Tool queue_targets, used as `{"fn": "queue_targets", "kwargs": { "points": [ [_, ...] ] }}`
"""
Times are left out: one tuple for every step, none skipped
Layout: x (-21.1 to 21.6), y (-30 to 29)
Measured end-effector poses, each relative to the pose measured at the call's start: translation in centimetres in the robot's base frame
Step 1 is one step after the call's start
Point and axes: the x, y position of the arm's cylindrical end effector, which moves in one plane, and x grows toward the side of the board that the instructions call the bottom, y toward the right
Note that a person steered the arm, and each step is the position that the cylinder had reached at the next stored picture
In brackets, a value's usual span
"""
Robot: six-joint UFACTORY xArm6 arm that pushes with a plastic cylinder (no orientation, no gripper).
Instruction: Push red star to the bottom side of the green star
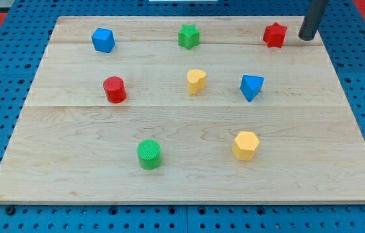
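Note:
The red star sits near the top right of the wooden board. The green star sits at the top middle, well to the view's left of the red star. My tip is on the board just to the view's right of the red star, a small gap apart from it. The rod rises out of the view's top edge.
A blue cube is at the top left. A red cylinder, a yellow heart-like block and a blue triangular block lie in the middle row. A green cylinder and a yellow hexagon lie lower down.

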Motion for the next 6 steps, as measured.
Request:
{"fn": "queue_targets", "kwargs": {
  "points": [
    [-1.1, -1.2],
    [-0.3, -10.5],
    [0.0, -20.7],
    [2.6, -21.2],
    [4.8, -22.3],
    [8.5, -24.9]
  ]
}}
